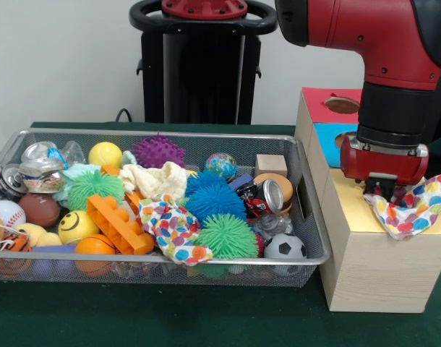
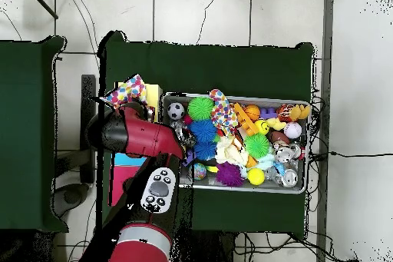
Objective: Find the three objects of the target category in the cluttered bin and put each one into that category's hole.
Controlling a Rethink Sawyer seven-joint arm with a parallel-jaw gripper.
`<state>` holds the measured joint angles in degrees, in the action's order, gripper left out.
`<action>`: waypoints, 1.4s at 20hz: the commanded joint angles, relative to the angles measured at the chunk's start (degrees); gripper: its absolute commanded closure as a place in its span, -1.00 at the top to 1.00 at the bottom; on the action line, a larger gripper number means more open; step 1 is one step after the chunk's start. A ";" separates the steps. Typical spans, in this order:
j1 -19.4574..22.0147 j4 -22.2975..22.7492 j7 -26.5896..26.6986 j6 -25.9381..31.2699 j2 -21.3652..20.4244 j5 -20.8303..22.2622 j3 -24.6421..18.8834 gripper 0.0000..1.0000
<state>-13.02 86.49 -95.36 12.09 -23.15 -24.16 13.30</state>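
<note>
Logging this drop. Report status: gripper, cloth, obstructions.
Gripper over the box's yellow section, shut on polka-dot cloth. Second polka-dot cloth in wire bin. Nothing in the way.

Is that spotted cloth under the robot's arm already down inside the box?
No. The spotted cloth lies crumpled on the box top, under the tool.

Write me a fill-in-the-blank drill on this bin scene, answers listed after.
1. The end effector hangs over the box's ____ section.
2. The polka-dot cloth under it lies on the ____, not in the bin.
3. A second polka-dot cloth lies in the bin beside an orange ____ brick.
4. The soccer ball sits in the bin corner nearest the ____.

Answers: yellow; box; toy; box
</note>
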 commanded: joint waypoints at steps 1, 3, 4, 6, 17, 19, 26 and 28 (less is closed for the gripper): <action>3.07 2.88 -12.10 2.89 3.30 -1.24 -4.97 -1.00; 2.76 2.95 -12.29 4.77 4.23 -1.43 -4.52 -1.00; 2.35 2.80 -12.54 5.21 4.93 -1.47 -4.01 -1.00; 1.54 2.21 -13.18 8.59 6.75 -1.83 -3.05 -1.00; 1.30 5.35 -12.20 15.46 1.76 -1.46 -3.04 -1.00; 2.23 6.34 -10.97 18.77 -1.63 -1.17 -4.29 -1.00; 1.73 7.08 -10.27 26.59 -8.58 -0.02 -2.97 -1.00; 1.90 7.55 -10.09 26.10 -8.83 -0.12 -3.34 -1.00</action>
<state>-12.63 87.06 -95.36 27.14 -29.53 -25.08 13.32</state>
